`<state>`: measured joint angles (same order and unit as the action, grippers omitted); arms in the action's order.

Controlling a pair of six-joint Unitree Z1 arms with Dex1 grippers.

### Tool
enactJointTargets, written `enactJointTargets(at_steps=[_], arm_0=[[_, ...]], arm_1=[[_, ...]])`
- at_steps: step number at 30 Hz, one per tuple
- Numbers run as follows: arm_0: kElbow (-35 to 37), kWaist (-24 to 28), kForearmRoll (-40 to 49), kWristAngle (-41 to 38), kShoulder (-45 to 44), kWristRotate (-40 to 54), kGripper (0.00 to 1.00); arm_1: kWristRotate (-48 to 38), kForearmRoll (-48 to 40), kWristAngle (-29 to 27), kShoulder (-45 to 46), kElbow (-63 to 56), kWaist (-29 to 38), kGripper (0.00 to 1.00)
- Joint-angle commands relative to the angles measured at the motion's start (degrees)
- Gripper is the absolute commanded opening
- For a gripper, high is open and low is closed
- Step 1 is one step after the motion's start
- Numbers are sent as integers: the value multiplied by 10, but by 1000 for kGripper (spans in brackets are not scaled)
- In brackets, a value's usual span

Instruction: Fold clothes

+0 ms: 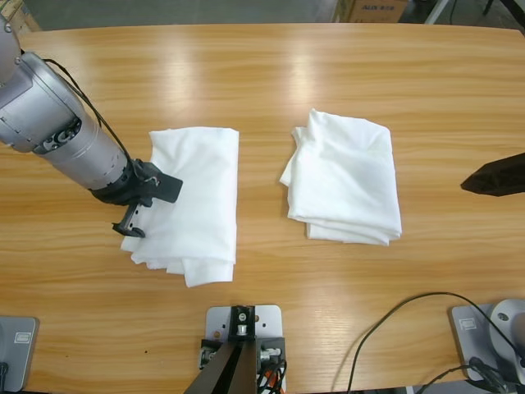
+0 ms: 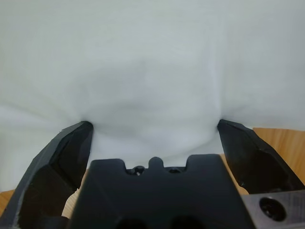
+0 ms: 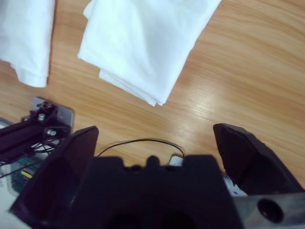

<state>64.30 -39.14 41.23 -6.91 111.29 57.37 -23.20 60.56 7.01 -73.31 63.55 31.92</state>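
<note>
While I watch from above, my left end effector (image 1: 141, 205) sits spread wide at the left edge of a folded white shirt (image 1: 197, 201), whose long axis runs near-to-far across the desk (image 1: 271, 66). Just right lies the folded bundle (image 1: 349, 176), likewise oriented. My right end effector (image 3: 155, 138) hovers open, holding nothing.

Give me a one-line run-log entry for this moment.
left gripper: open, on near shirt | right gripper: open, holds nothing, over table | bundle: folded, untouched
</note>
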Motion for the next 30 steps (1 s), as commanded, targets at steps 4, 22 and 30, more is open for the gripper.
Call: enactJointTargets(at_steps=[4, 22, 30], arm_0=[[62, 29, 50, -48, -68, -201, 994], [313, -54, 138, -52, 33, -380, 998], [404, -102, 145, -55, 108, -503, 991]], arm_1=[[106, -194, -45, -92, -108, -2, 1000], [121, -242, -77, -59, -143, 22, 996], [35, -321, -62, -156, -161, -5, 1000]])
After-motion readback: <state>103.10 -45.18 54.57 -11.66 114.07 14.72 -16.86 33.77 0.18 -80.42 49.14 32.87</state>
